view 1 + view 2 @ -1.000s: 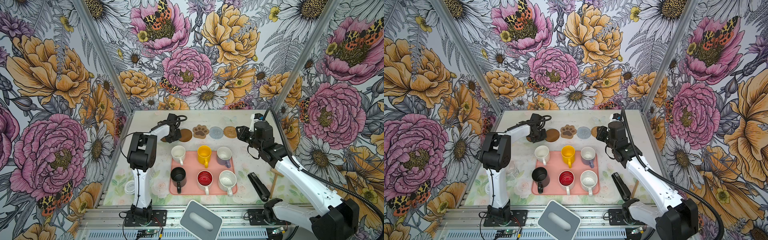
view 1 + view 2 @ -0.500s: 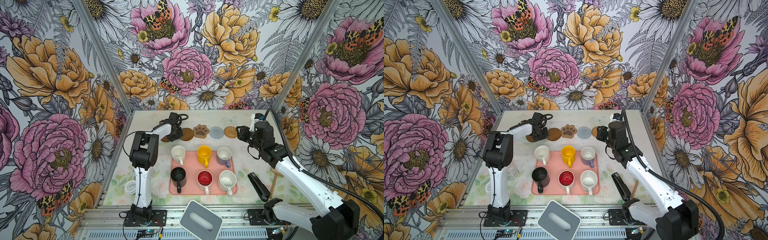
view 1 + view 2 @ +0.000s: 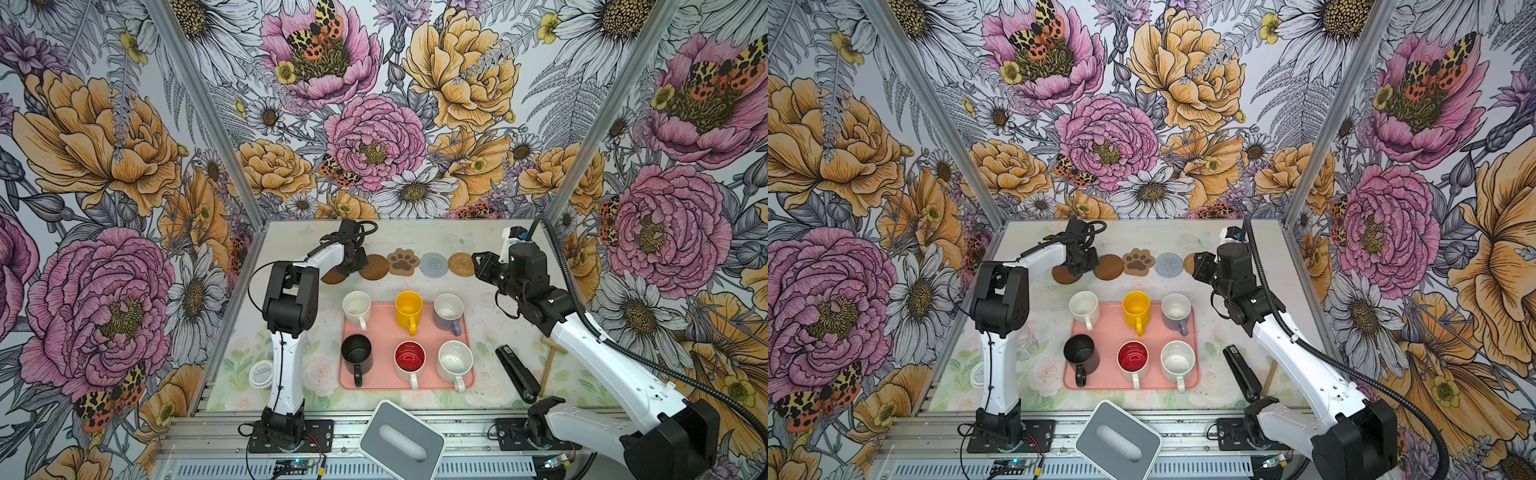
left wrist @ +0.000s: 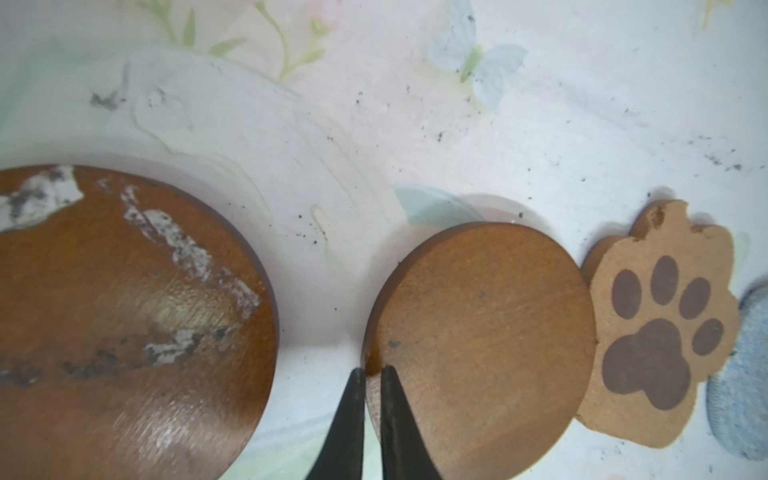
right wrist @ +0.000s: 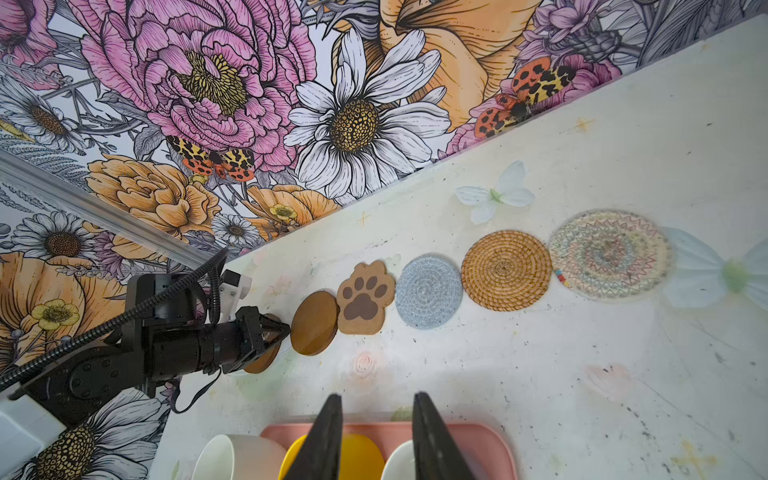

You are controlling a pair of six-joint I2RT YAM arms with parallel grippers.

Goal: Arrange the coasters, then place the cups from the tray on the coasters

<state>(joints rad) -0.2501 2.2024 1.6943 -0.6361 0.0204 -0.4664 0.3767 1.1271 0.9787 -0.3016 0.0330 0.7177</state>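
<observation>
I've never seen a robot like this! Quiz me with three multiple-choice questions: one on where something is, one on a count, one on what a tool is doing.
1. Where do the mugs stand? A on the pink tray; B on a shelf; C stacked in a tower.
2. How many mugs are there? A four; B six; C nine.
3. What is the left tool doing? A pinching the rim of the brown disc beside the paw coaster; B gripping a spoon; C hanging wide open.
Answers: 1 A, all rest on the tray; 2 B, two rows of three; 3 A, its tips are closed on that rim.
</observation>
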